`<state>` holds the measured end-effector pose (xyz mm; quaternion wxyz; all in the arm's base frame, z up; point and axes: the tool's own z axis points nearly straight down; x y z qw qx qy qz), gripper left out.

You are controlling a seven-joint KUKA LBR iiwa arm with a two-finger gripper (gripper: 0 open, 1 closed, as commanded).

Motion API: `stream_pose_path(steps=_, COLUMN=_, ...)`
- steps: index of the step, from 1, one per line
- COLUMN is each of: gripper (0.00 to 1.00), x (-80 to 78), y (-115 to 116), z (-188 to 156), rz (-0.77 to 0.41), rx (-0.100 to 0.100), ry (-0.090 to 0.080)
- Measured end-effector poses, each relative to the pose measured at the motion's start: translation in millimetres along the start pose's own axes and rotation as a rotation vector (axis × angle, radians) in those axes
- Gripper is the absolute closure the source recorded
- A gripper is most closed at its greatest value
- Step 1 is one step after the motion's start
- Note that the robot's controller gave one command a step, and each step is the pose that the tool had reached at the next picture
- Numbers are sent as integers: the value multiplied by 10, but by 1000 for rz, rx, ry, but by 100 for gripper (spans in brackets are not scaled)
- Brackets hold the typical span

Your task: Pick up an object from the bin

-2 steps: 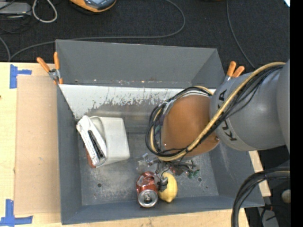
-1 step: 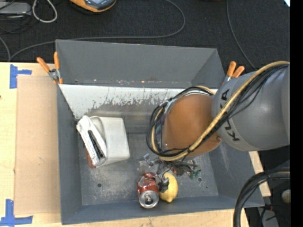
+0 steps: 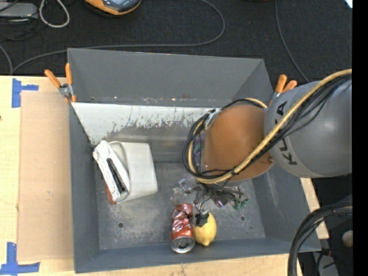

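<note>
Grey bin (image 3: 144,79): can (image 3: 182,226), lemon (image 3: 206,230), box (image 3: 131,168).

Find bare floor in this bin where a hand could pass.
Bare floor lies front-left, between the white box, the red can and the bin wall. A narrower strip runs behind the box, by the back wall. Crowded: front centre, where can, lemon and a dark tangle sit beside the arm.

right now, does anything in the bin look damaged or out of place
The red metal drinks can by the front wall of the grey metal bin lies on its side, and its body looks crumpled. A yellow lemon-shaped thing rests against it. The white boxy plastic item at the left sits skewed to the walls.
</note>
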<state>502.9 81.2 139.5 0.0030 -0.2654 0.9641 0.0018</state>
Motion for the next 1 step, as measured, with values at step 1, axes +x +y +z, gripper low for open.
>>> stream_pose_path(steps=1, gripper=100, x=57, y=147, z=-872, rz=-28, rx=-3, ry=5)
